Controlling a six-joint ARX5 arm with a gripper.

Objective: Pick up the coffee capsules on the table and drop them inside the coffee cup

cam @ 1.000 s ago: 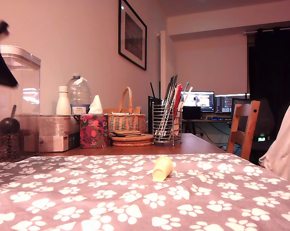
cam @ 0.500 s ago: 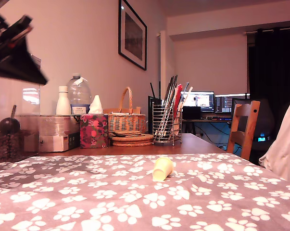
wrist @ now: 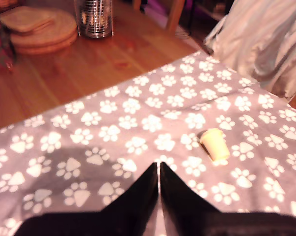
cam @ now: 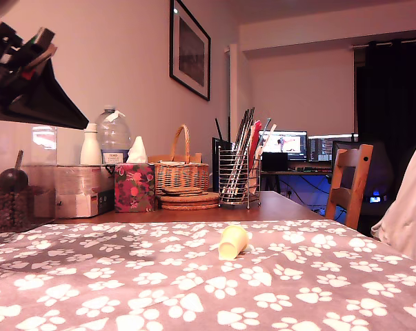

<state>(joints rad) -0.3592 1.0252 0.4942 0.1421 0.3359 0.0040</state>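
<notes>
Pale yellow and lying tipped on the paw-print cloth, the coffee cup (wrist: 215,143) is looking light and crushable, asking a gentle mid-wall grip from the tool (wrist: 159,169), its jaws together

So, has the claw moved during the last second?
Yes. The claw moved toward the exterior view's right, closer to the white bottle.

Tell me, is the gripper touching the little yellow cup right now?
Apart. The wrist view shows the gripper clear of the yellow cup, with paw-print cloth between them.
</notes>
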